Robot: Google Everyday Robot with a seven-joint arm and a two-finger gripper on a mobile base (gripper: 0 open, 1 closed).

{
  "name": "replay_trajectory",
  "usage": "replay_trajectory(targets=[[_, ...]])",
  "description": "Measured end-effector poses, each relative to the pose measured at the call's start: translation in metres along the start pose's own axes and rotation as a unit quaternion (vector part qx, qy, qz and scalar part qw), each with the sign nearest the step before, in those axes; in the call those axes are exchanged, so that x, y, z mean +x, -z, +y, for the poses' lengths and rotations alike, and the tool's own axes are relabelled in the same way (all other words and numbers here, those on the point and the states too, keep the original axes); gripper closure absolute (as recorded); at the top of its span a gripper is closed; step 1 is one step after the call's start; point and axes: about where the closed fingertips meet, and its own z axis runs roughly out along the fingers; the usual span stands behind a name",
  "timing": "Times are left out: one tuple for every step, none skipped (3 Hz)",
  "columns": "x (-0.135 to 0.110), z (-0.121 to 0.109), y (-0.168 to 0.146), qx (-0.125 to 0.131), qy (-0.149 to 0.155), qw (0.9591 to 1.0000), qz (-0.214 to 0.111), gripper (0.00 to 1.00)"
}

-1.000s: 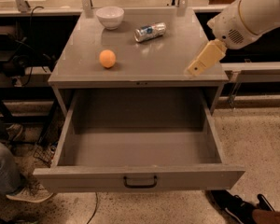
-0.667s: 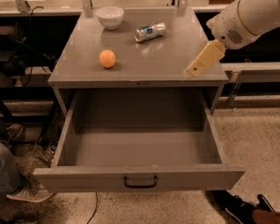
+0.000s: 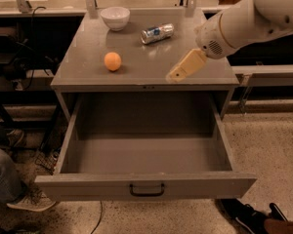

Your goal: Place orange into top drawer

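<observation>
- camera view: end effector hovers above table; grip state cannot be told.
- orange rests apart from end effector, leftward in view; top drawer stands open.

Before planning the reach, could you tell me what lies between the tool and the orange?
Only bare cabinet top, in the camera view; the tool hovers right of the orange.

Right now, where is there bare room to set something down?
The open top drawer is wholly bare. On the cabinet top, room lies left of the orange and between it and the gripper at front right. White bowl and silver can crowd the back.
</observation>
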Motion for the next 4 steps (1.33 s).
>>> replay_trajectory(targets=[[-0.035,0.001,-0.056,-0.003,-0.014,0.9979,-0.063,0.0],[-0.05,-0.008,-0.088,-0.009,-0.039,0.9938,-0.103,0.0],[-0.066,-0.009,-0.129,-0.028,-0.072,0.989,-0.126,0.0],[-0.079,-0.004,-0.148,-0.039,-0.076,0.9872,-0.135,0.0]])
